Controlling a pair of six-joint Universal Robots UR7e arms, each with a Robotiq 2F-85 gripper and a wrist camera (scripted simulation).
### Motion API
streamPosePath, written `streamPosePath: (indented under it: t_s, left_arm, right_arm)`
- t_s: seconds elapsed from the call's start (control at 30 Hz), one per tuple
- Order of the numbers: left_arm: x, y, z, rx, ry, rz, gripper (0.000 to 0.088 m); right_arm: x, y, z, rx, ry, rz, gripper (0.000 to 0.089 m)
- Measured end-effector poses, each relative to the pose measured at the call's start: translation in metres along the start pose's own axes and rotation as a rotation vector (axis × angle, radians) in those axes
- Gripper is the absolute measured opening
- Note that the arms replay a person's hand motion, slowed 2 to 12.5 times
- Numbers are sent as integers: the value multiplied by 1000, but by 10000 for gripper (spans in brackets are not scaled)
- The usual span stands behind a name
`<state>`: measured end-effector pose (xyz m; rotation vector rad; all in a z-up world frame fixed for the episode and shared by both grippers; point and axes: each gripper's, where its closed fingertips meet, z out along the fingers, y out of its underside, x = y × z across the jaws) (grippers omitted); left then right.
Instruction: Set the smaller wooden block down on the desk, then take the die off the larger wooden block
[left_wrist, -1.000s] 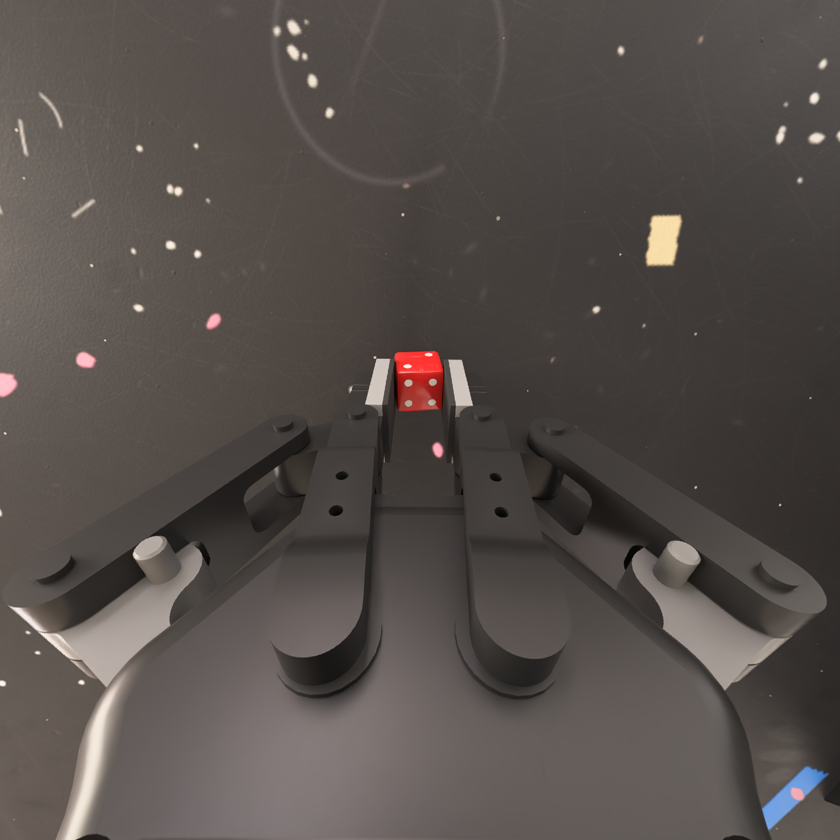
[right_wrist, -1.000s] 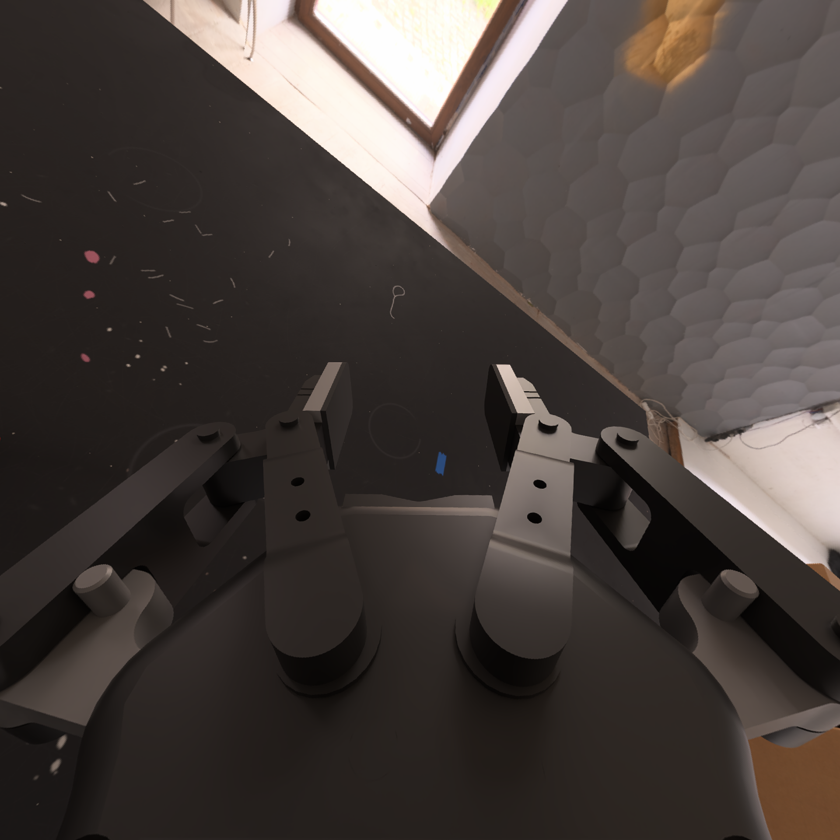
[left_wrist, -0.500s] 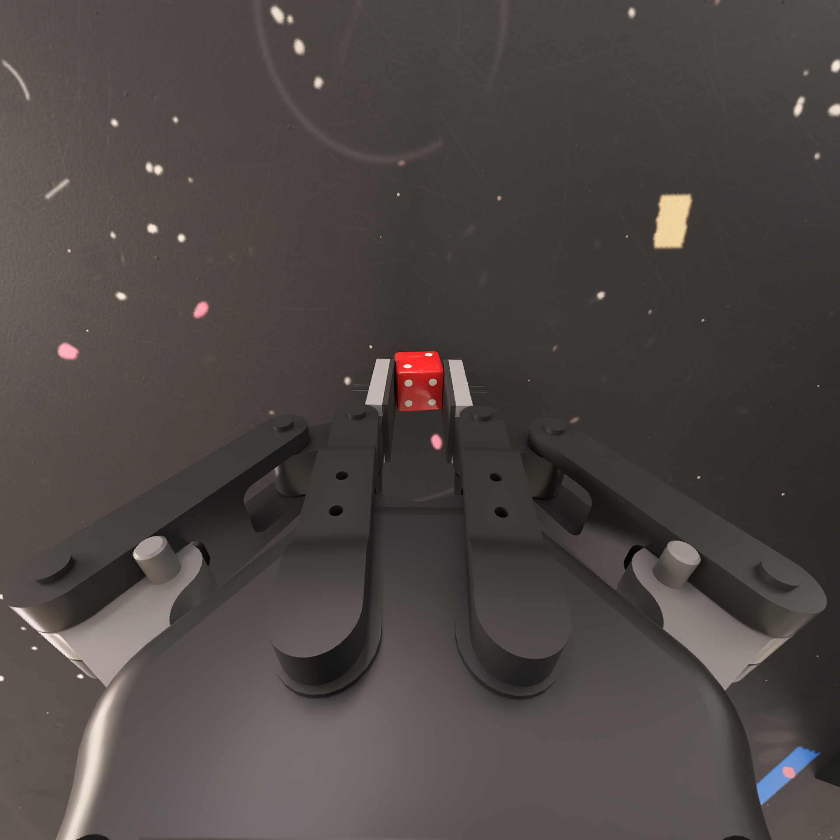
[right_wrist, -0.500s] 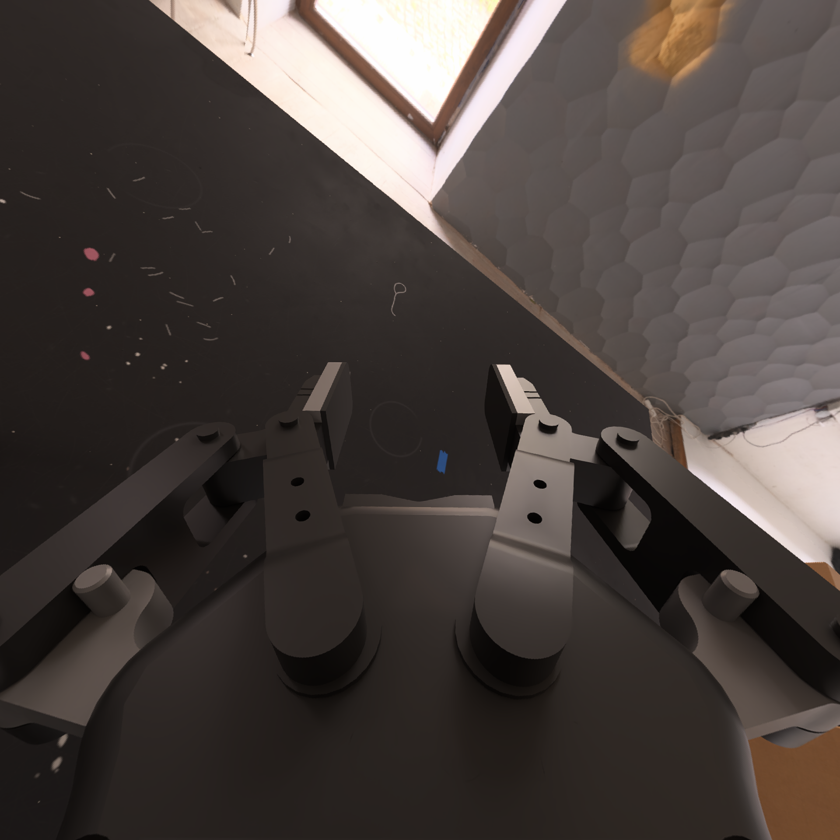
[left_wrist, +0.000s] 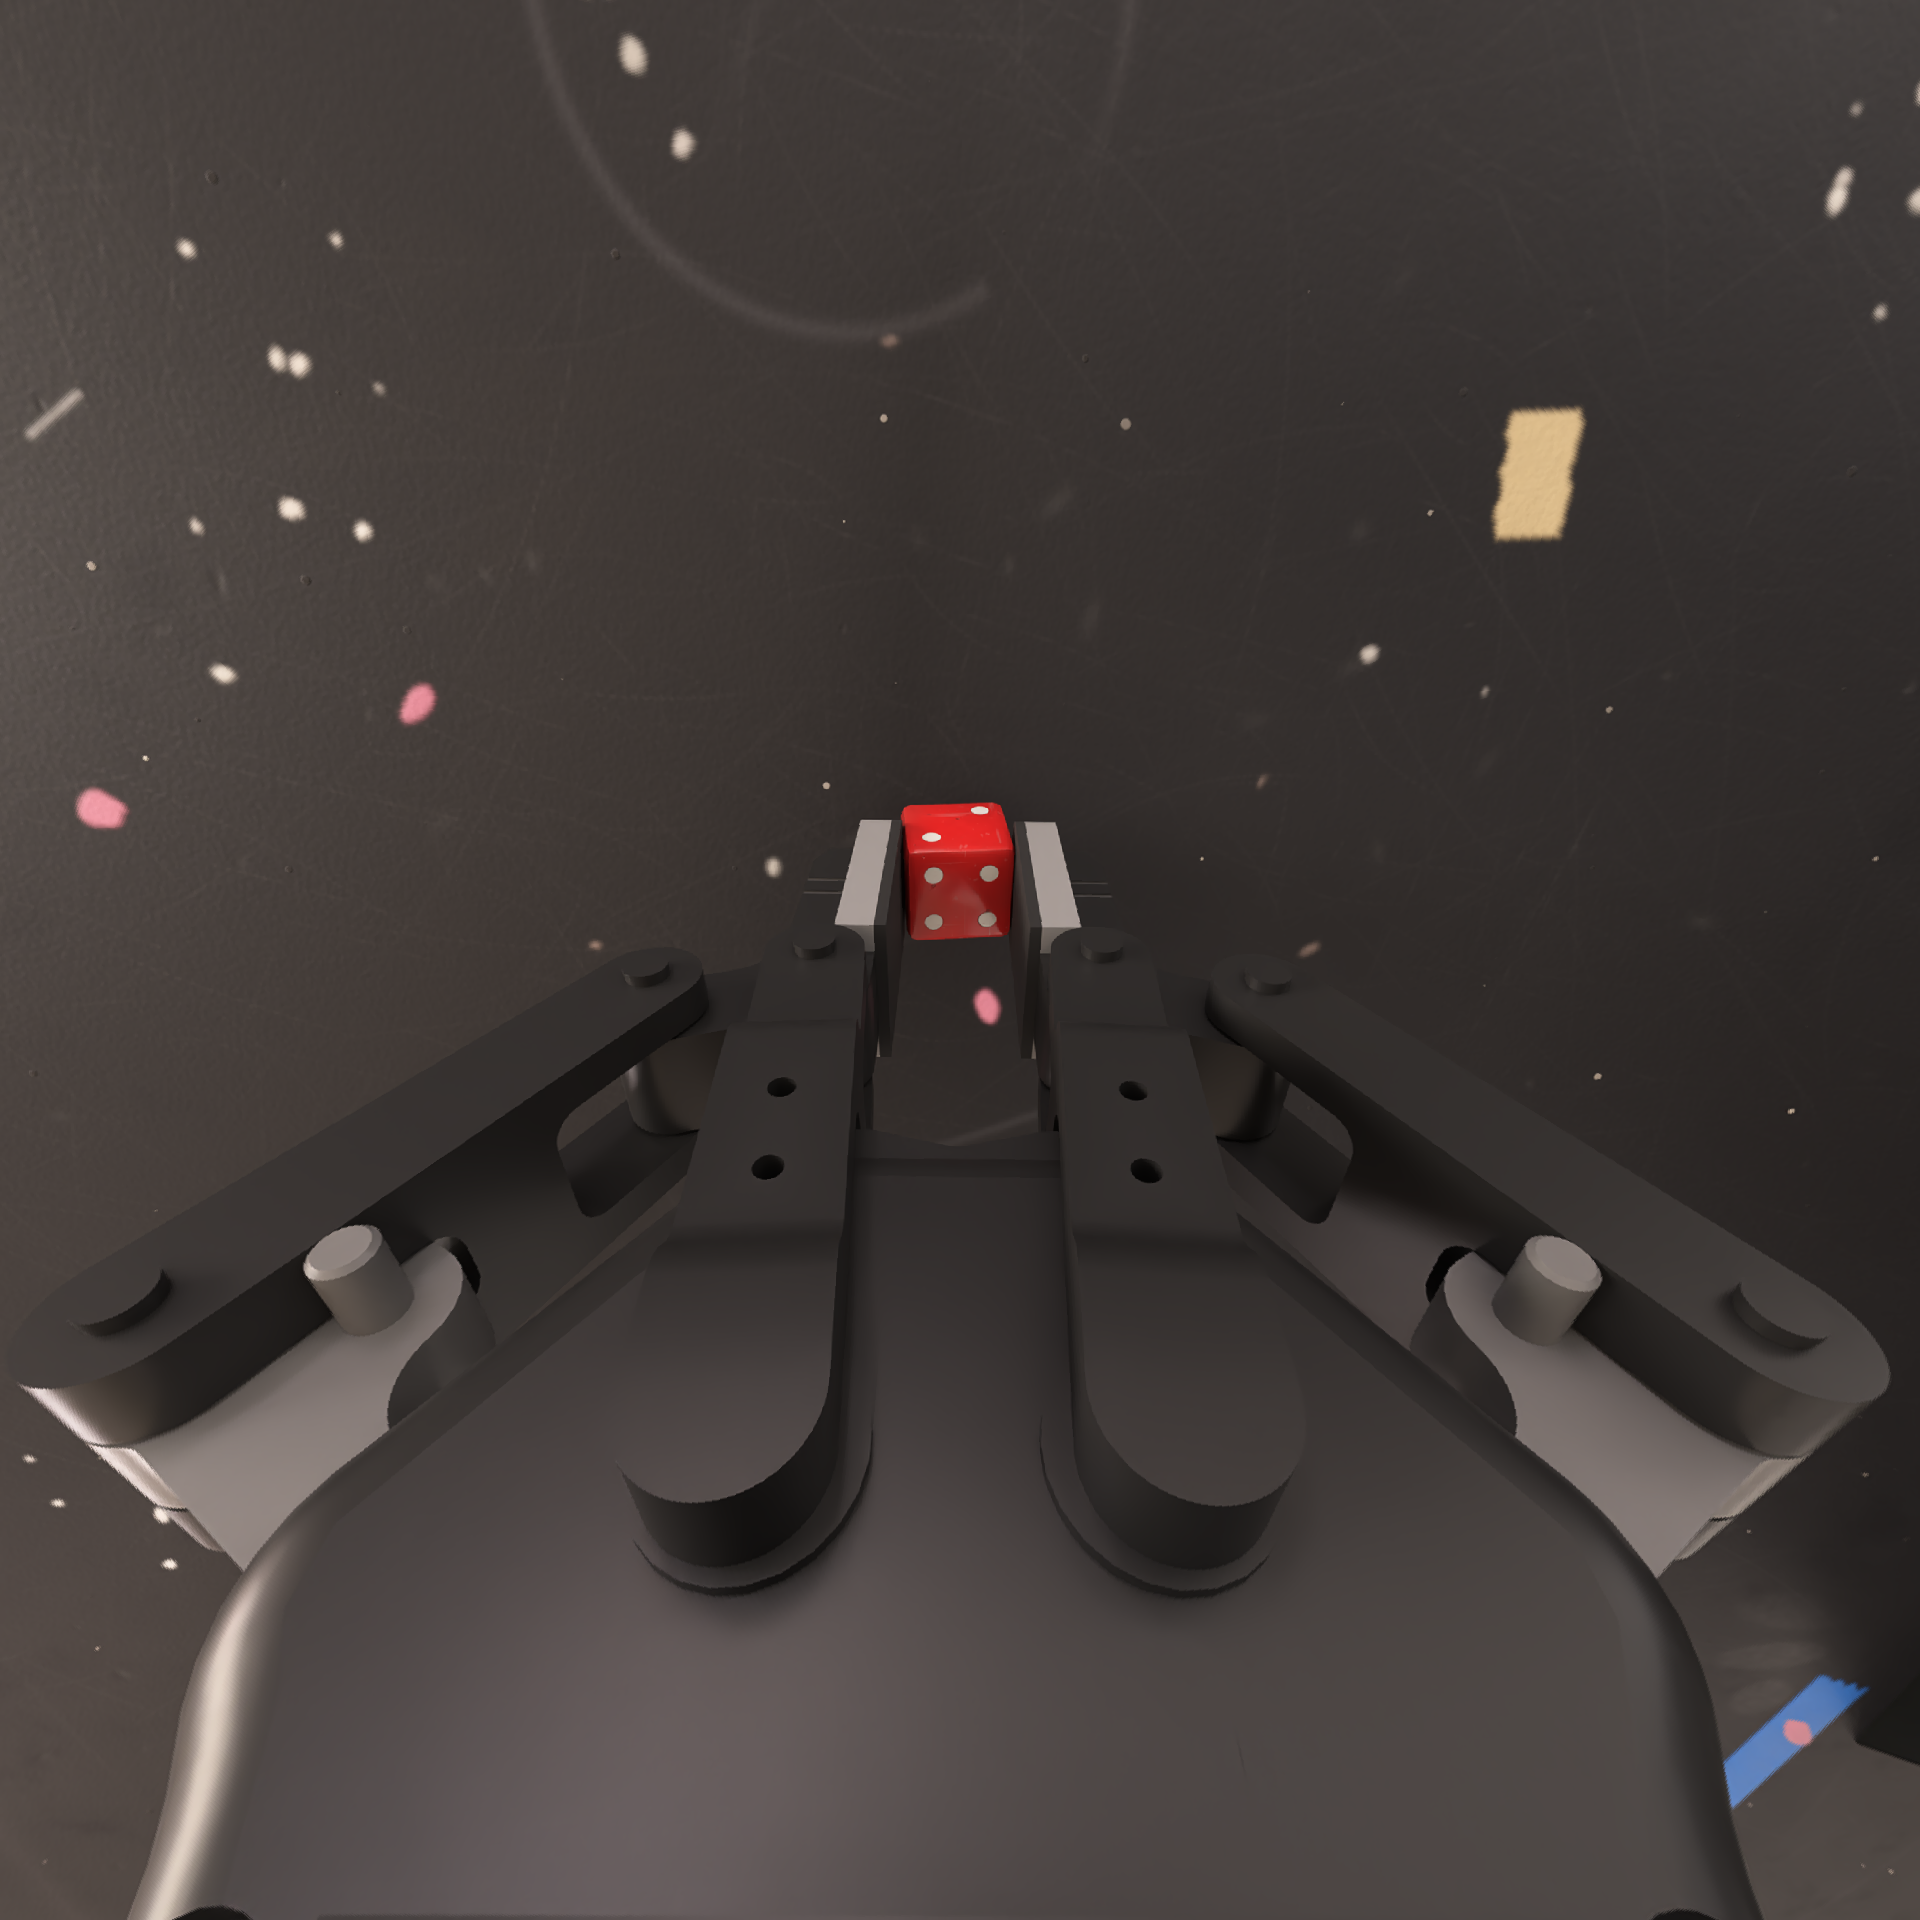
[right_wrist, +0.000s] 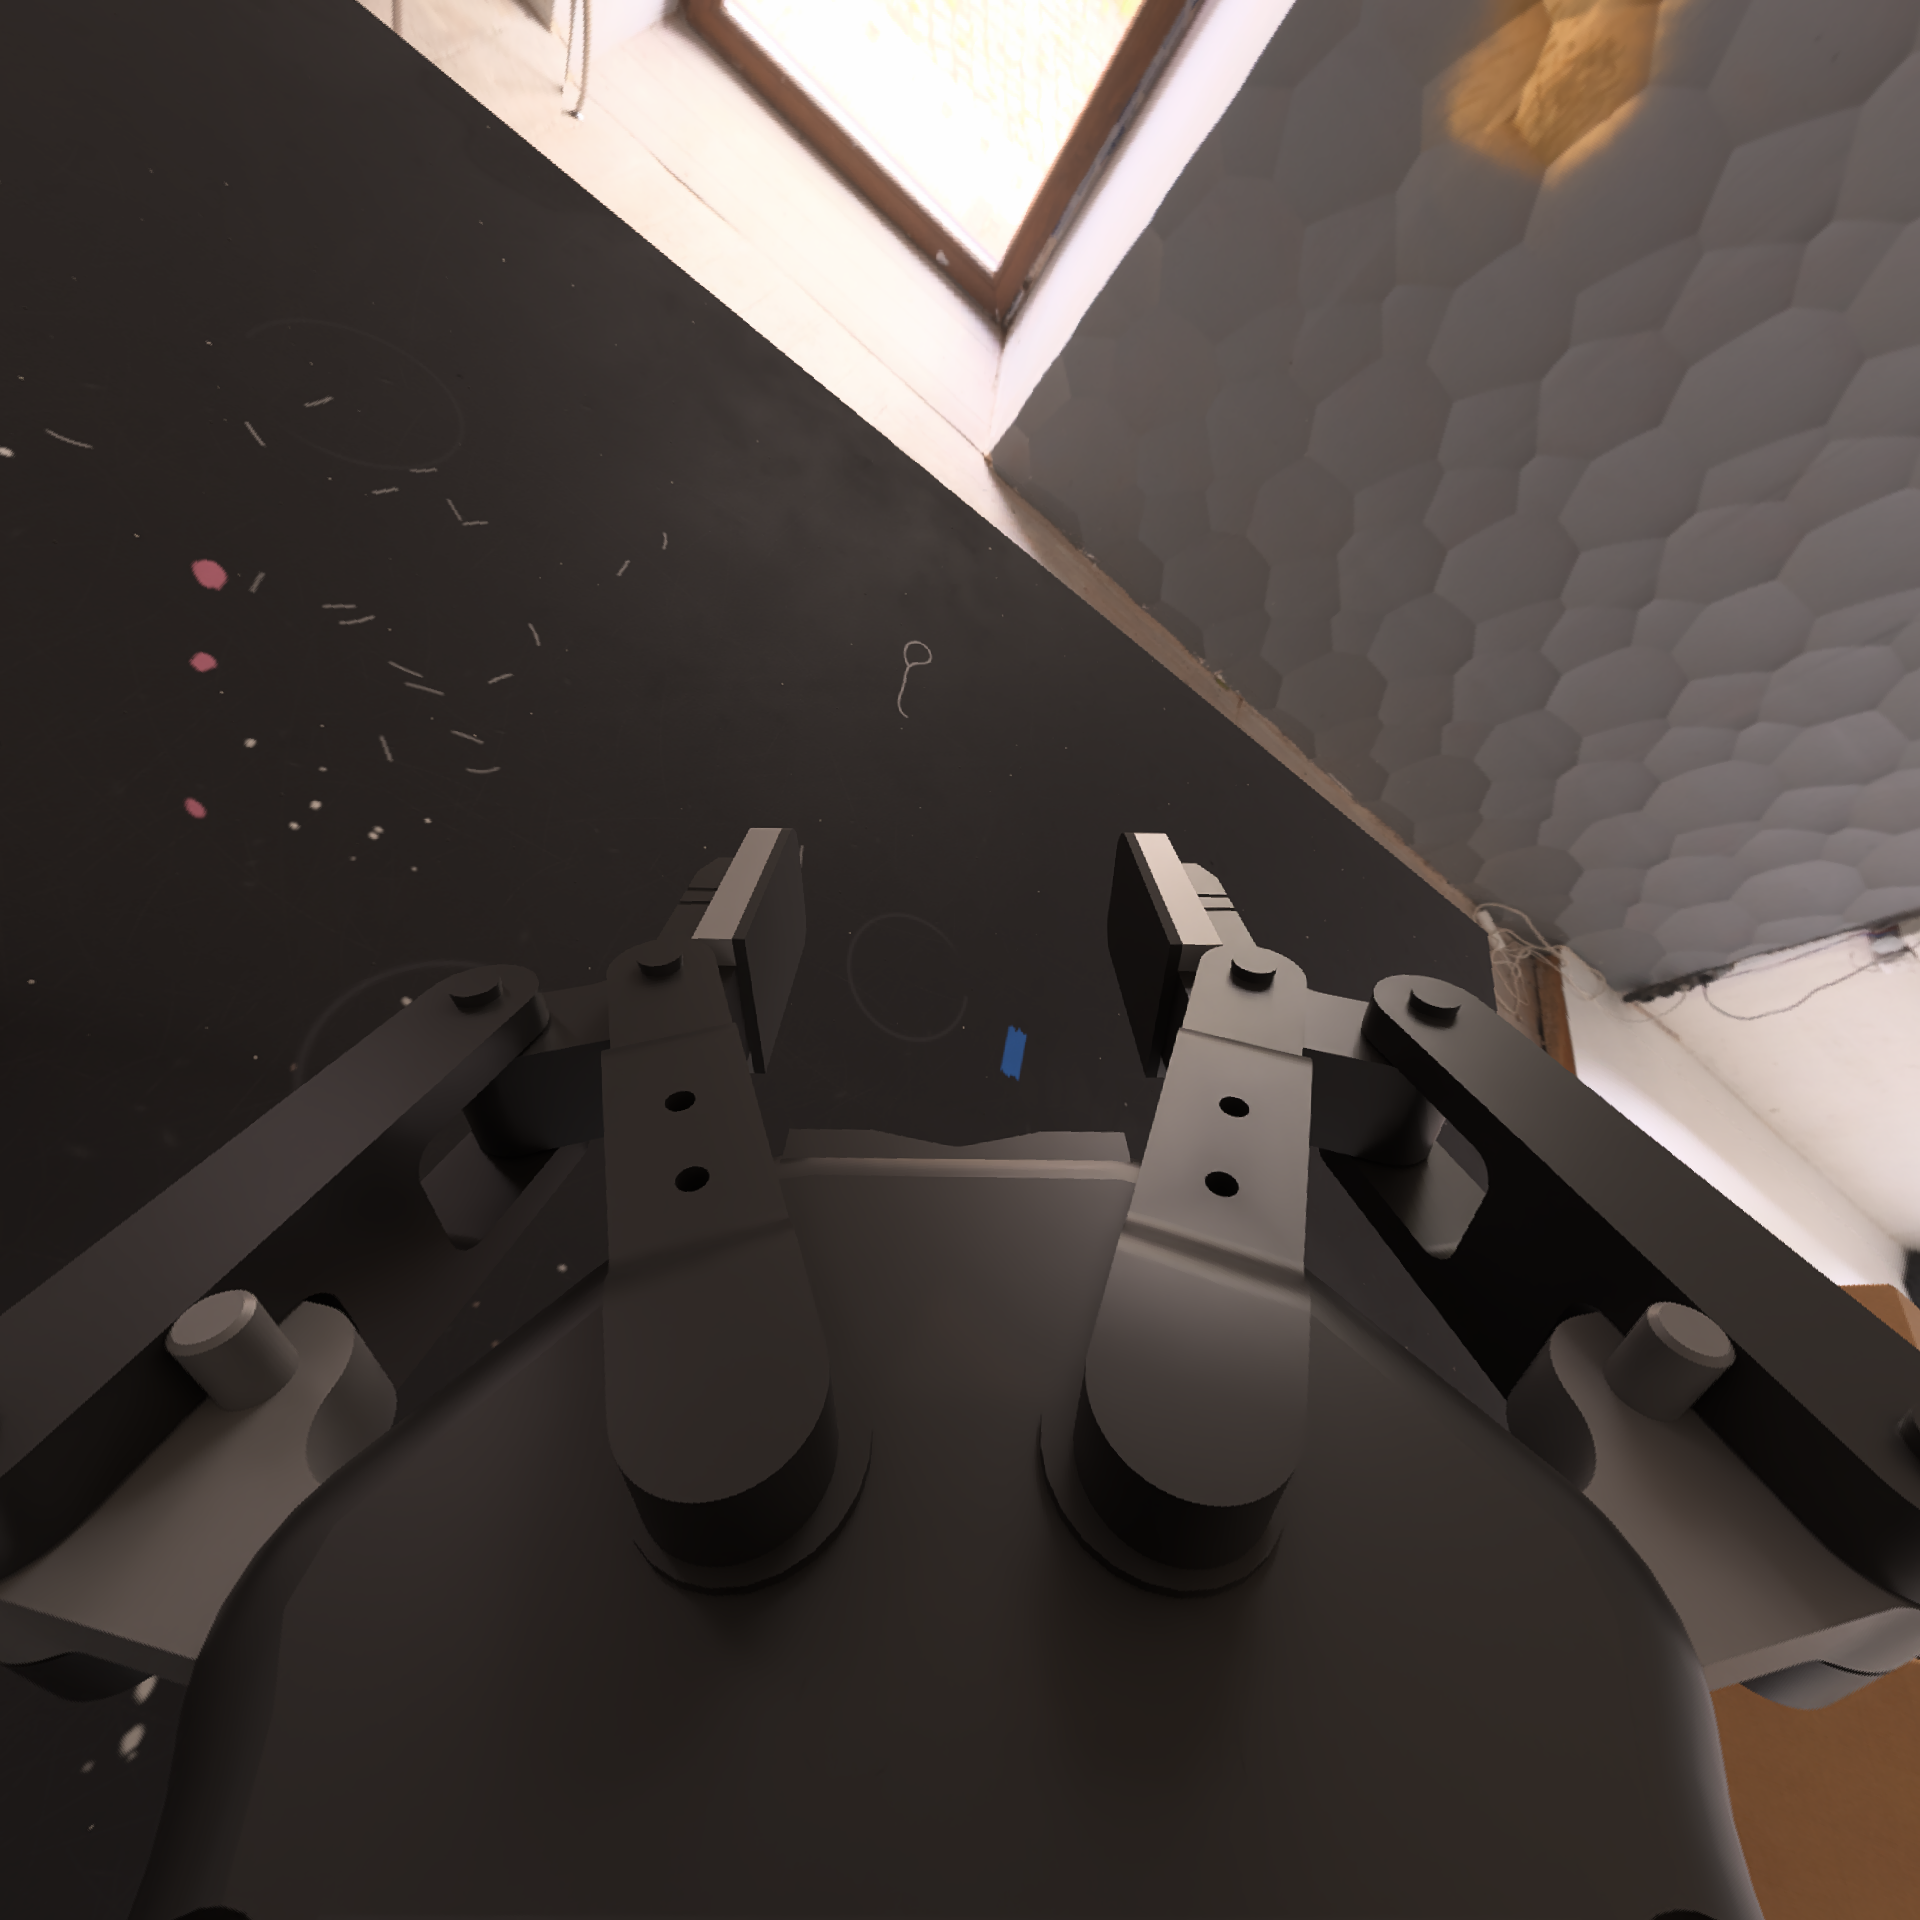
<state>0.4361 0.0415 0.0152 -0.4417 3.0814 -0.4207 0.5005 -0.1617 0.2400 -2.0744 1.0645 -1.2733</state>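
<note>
- One red die (left_wrist: 956, 871) with white pips sits pinched between the two grey pads (left_wrist: 864, 875) of the left tool (left_wrist: 956, 878), lifted clear of the dark table (left_wrist: 1143, 582) below; neither wooden block shows in either view.
- Compared with half a second ago, the die keeps the same place between the pads, with the four-pip face toward the camera.
- Marks on the table have shifted in the left wrist view: the pink spots (left_wrist: 418, 702) and white flecks have slid left and up a little, and the tan patch (left_wrist: 1538, 473) sits slightly higher and to the right of where it was.
- Near the lower right corner of that view, the blue tape strip (left_wrist: 1789, 1737) has drifted up a little.
- Right tool (right_wrist: 956, 940) is spread wide with nothing between its fingers, hanging over the table just as it did before; the small blue tape mark (right_wrist: 1013, 1051) shows between them.
- Beyond the table edge, a window (right_wrist: 935, 114) and a grey honeycomb wall (right_wrist: 1558, 540) look unchanged.
</note>
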Motion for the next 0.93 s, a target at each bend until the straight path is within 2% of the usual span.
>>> streamPosePath:
  t_s: [0.93]
  left_arm:
    - [1,3,4,-19,11,2,186]
  right_arm:
    - [-2,2,3,-15,-8,-4,532]
